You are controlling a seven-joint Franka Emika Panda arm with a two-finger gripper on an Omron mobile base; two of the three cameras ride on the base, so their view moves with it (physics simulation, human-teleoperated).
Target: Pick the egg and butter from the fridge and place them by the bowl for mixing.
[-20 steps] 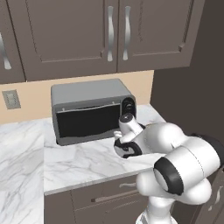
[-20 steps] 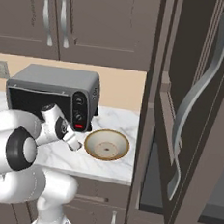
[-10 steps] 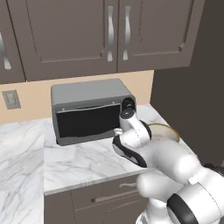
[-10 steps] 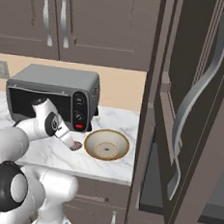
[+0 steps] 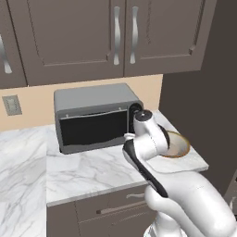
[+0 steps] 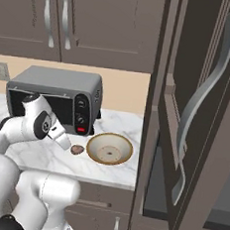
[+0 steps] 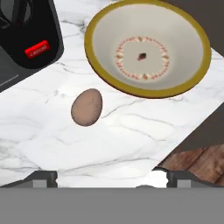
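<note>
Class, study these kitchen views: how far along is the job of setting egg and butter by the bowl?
Done: the egg lies on the marble counter beside the bowl, not touching it. In hand: nothing seen; the gripper is open. Left: fetching the butter from the fridge, whose door stands open.

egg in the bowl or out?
Out. The egg lies on the marble counter beside the bowl, clear of its rim; the bowl's inside holds nothing.

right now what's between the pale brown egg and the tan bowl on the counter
Nothing: in the hand view a bare strip of white marble counter separates the pale brown egg from the yellow-rimmed tan bowl. They sit close but apart; the right base view shows the same gap.
</note>
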